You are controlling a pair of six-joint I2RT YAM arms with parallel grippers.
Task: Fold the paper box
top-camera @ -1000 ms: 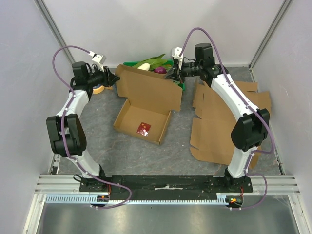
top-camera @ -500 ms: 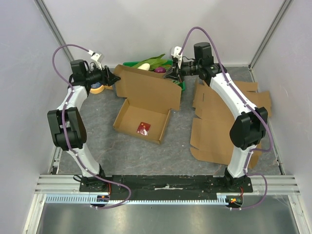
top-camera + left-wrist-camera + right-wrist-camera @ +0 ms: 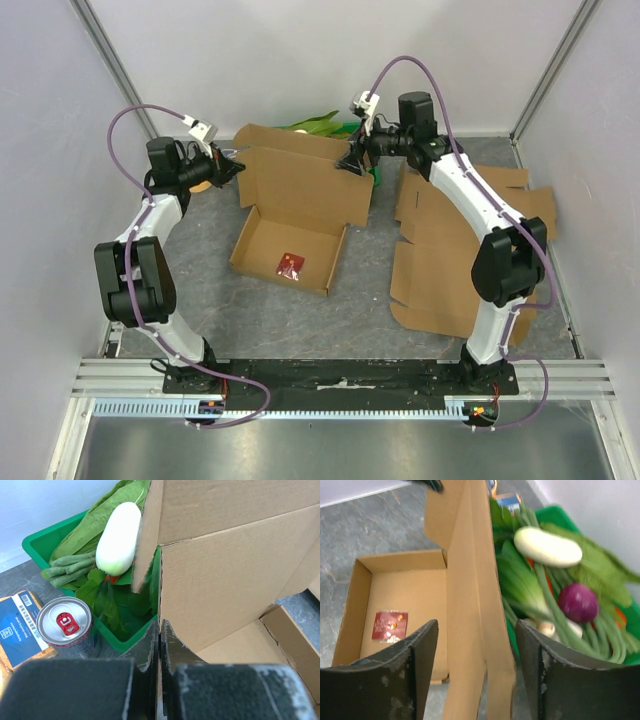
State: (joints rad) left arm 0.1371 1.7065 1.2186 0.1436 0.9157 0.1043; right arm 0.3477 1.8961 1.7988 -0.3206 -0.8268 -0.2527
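Observation:
The brown paper box (image 3: 262, 256) lies open mid-table with a small red packet (image 3: 291, 264) inside, and its lid (image 3: 305, 185) is raised at the back. My left gripper (image 3: 231, 168) is shut on the lid's left edge; in the left wrist view the fingertips (image 3: 151, 639) pinch thin cardboard (image 3: 220, 575). My right gripper (image 3: 355, 159) stands open at the lid's right end. In the right wrist view the folded side flap (image 3: 472, 630) stands between the spread fingers (image 3: 422, 647) without clearly touching either.
Behind the lid sits a green bin (image 3: 37, 542) of vegetables, with a white gourd (image 3: 118, 537) and a purple onion (image 3: 578, 602). A drink can (image 3: 65, 625) and a blue packet (image 3: 17, 630) lie left of it. Flat cardboard blanks (image 3: 450, 250) cover the table's right side.
The left gripper has closed on the lid's left edge and the right gripper has opened. The lid stands more upright, now hiding most of the green bin from above.

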